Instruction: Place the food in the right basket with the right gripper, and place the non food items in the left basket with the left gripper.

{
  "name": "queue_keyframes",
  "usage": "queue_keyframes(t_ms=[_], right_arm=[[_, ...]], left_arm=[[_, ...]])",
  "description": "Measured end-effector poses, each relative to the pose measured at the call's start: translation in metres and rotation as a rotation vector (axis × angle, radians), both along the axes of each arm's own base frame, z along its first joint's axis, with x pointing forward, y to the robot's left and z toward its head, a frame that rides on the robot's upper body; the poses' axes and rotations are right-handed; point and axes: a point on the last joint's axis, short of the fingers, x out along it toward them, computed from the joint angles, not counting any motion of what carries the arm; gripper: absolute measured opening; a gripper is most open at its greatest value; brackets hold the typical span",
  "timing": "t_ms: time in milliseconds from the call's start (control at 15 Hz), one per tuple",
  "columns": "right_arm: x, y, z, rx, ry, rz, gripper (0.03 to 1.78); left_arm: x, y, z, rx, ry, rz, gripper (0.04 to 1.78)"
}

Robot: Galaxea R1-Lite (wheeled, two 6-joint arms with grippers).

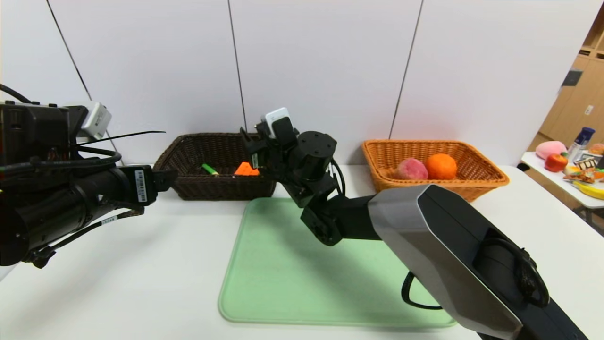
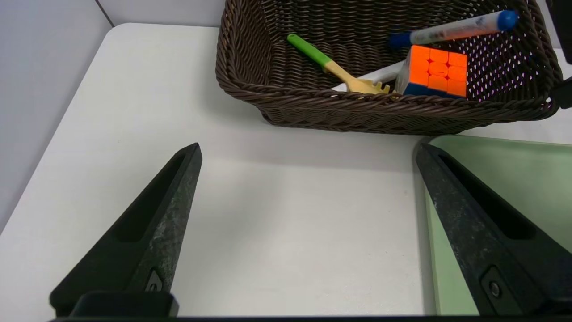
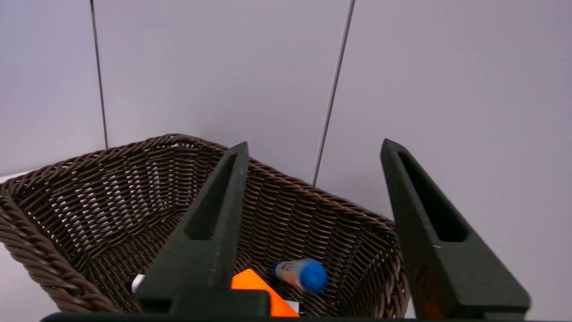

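Note:
The dark brown left basket [image 1: 188,156] holds a green-handled fork [image 2: 313,51], a colour cube [image 2: 435,71] and a blue-capped marker [image 2: 451,29]. The orange right basket [image 1: 476,165] holds a pink peach [image 1: 412,168] and an orange [image 1: 441,166]. My right gripper [image 1: 249,144] is open and empty over the brown basket's right end, and in the right wrist view [image 3: 315,144] the marker [image 3: 301,273] and cube [image 3: 257,286] lie below it. My left gripper [image 2: 308,147] is open and empty above the white table, just in front of the brown basket's left part [image 2: 250,89].
A green mat [image 1: 283,274] lies at the table's middle with nothing on it; my right arm reaches across it. A side table [image 1: 557,182] at the far right carries more toy food. A white panel wall stands close behind both baskets.

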Motion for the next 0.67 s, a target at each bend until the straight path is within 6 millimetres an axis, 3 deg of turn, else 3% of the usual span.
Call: queue_keyframes(t_ms=[133,267,467,667], right_arm=[[0.004,-0.006,0.004,0.008,-0.006,-0.017,1.21],[0.016,-0.029,0.023,0.028,-0.029,-0.071,1.32],[0.033,-0.093,0.068,-0.007,-0.063,-0.212,1.44],[0.018,-0.177,0.121,-0.086,-0.015,-0.359,1.53]], left_arm=[[0.003,-0.001,0.001,-0.005,-0.024,-0.001,1.69],[0.007,-0.003,0.005,-0.015,-0.061,-0.003,1.69],[0.013,-0.004,0.011,-0.033,-0.117,-0.007,1.69],[0.015,0.012,0.023,-0.014,-0.152,0.045,1.69]])
